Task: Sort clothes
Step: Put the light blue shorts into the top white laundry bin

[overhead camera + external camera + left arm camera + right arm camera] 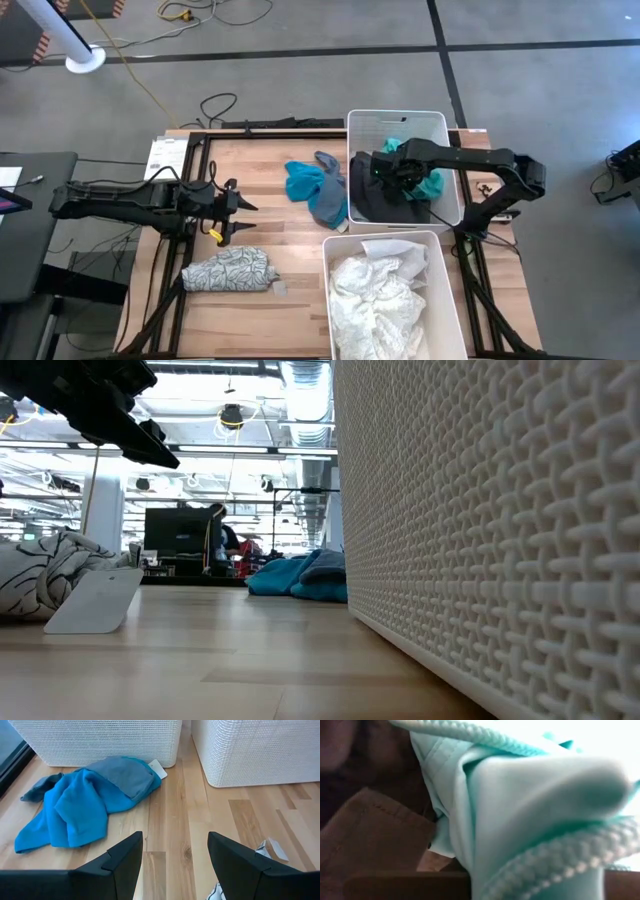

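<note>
A teal garment [300, 182] and a grey-blue one [328, 195] lie in a heap on the table beside the far bin [352, 130]; both also show in the left wrist view [75, 805]. A white leaf-print garment [230, 270] lies near the front left. My left gripper [175, 865] is open and empty above the table, left of the heap. My right gripper [385, 170] reaches into the far bin over a dark garment [375, 200] and a teal one [520, 810].
A second white bin [330, 300], at the front right, holds white clothes [380, 295]. Its woven wall [500, 540] fills the right of the low view. A white tag [95, 600] sticks out from the leaf-print garment. Bare wood lies between the heap and the leaf-print garment.
</note>
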Robot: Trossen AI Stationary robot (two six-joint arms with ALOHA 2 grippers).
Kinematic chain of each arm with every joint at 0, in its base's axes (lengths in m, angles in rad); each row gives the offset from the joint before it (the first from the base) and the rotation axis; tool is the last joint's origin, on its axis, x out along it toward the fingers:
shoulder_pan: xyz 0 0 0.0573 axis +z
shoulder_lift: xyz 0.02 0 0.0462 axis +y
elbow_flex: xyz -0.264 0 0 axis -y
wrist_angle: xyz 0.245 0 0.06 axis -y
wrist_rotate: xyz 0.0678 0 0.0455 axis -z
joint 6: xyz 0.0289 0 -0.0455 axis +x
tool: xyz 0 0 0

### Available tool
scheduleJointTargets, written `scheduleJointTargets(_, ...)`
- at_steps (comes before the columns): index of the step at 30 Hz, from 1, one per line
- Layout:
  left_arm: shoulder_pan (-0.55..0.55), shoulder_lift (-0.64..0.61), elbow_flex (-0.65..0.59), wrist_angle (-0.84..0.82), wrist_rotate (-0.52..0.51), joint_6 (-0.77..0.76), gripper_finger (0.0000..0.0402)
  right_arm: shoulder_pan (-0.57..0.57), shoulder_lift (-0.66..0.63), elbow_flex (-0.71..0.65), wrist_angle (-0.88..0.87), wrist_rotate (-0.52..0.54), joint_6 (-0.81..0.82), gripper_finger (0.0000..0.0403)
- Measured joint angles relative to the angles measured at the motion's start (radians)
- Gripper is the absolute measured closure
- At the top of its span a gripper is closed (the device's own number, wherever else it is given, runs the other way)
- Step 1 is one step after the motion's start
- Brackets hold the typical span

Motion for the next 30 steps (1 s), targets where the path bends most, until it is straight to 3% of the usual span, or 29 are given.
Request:
scheduleJointTargets(8, 0.0, 0.0, 0.0, 0.0, -0.001, -0.001, 0.0182, 0.023, -0.009, 0.018, -0.011, -0.002, -0.015, 0.0267)
scheduleJointTargets(16, 0.001, 0.019, 0.0, 0.013, -0.023, 0.015, 0.0182, 0.099, -0.038, 0.133, -0.011, 0.008, 0.0, 0.018)
scheduleJointTargets(22, 0.001, 0.096, 0.0, 0.102, -0.05, 0.068, 0.0182, 0.164, -0.039, 0.238, -0.013, 0.011, 0.005, 0.0128)
scheduleJointTargets(30, 0.028, 0.276, 0.0, 0.272, -0.188, 0.188, 0.0182, 0.255, -0.039, 0.347, -0.002, 0.016, 0.008, 0.0111)
